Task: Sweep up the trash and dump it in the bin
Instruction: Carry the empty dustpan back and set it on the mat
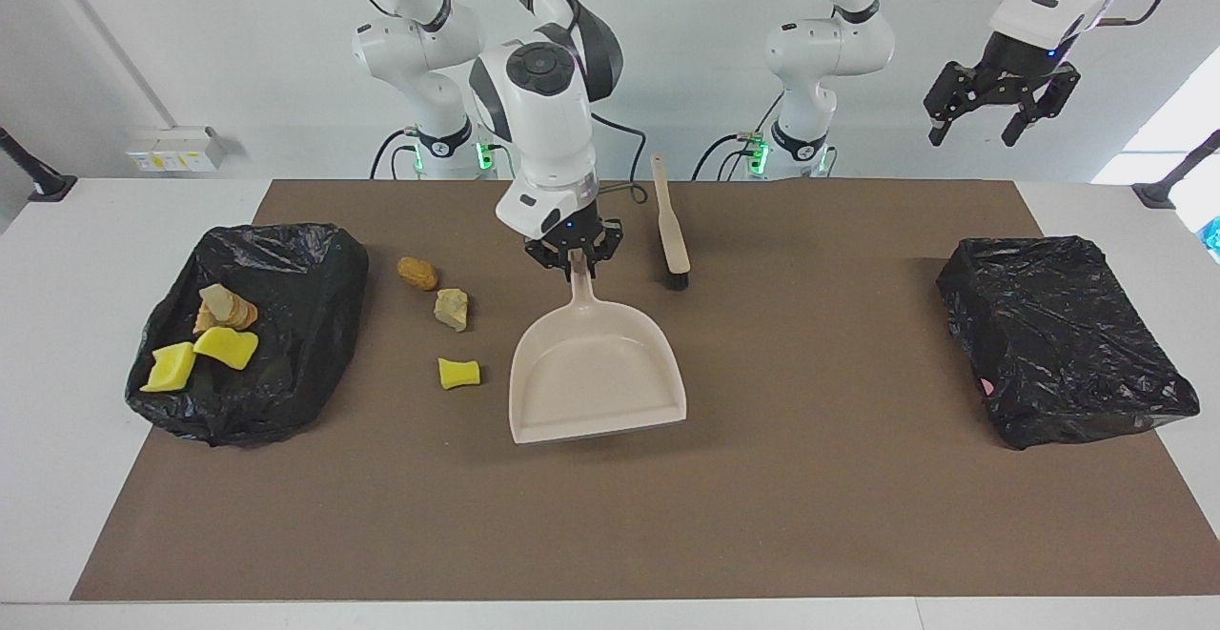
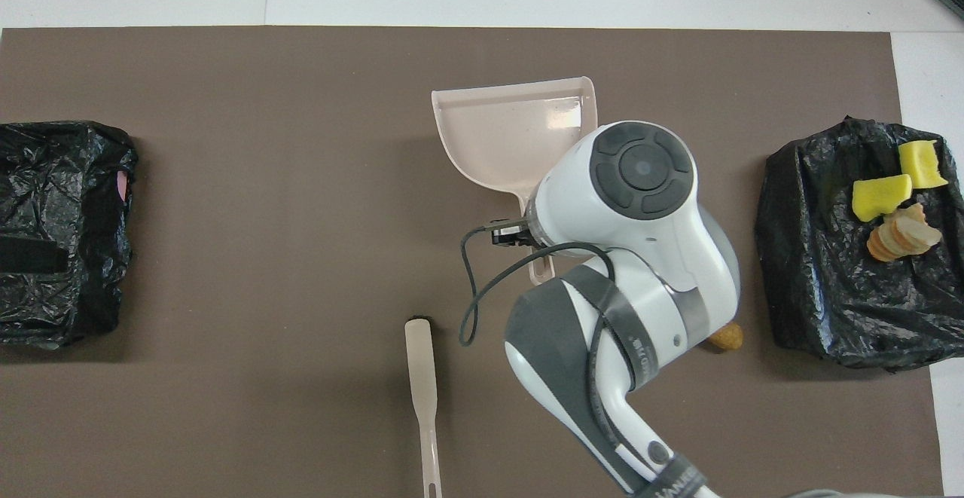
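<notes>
My right gripper (image 1: 575, 260) is shut on the handle of the beige dustpan (image 1: 596, 382), which hangs low over the middle of the mat, empty, its lip pointing away from the robots. In the overhead view my arm hides the grip; the dustpan (image 2: 520, 132) shows. Three pieces of trash lie loose between dustpan and bin: an orange-tan chunk (image 1: 417, 274), a beige lump (image 1: 452, 310) and a yellow sponge piece (image 1: 458, 373). The black-bagged bin (image 1: 276, 258) at the right arm's end holds two yellow sponges (image 1: 226, 347) and bread-like chunks (image 1: 224, 309). My left gripper (image 1: 1001, 108) waits open, high over its end of the table.
The beige brush (image 1: 670, 225) lies on the mat beside my right gripper, toward the left arm's end, its handle toward the robots. A second black-bagged box (image 1: 1063, 335) sits at the left arm's end. The brown mat (image 1: 762, 516) covers most of the table.
</notes>
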Controlling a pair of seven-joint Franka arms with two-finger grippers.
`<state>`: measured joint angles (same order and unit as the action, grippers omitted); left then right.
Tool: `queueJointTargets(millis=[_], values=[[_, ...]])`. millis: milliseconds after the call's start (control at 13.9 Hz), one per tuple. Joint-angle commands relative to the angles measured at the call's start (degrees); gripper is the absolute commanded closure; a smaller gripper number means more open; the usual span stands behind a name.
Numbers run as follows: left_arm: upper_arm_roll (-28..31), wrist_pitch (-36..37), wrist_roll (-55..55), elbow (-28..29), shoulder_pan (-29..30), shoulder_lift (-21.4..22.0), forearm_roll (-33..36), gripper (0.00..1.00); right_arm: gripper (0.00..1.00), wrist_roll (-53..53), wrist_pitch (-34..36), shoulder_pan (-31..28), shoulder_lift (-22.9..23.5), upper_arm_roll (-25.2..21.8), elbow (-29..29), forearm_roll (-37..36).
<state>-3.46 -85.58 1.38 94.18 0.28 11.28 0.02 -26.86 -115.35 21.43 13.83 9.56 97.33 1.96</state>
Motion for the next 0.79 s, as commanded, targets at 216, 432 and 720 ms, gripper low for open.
queueJointTargets(millis=[216, 432, 720], values=[[-0.1, 1.0, 0.0, -0.5, 0.2, 0.0, 0.4, 0.0, 1.0, -11.4, -7.8, 6.9, 14.4, -0.7, -10.1, -1.2], [-0.1, 1.0, 0.0, -0.5, 0.2, 0.0, 0.4, 0.0, 1.0, -15.1, -9.7, 8.9, 19.6, -0.8, -13.8, -4.7], [-0.1, 1.0, 0.0, -0.5, 0.2, 0.0, 0.4, 0.0, 0.73, -16.2, -14.0, 9.5, 22.8, -1.0, -14.0, -5.3]])
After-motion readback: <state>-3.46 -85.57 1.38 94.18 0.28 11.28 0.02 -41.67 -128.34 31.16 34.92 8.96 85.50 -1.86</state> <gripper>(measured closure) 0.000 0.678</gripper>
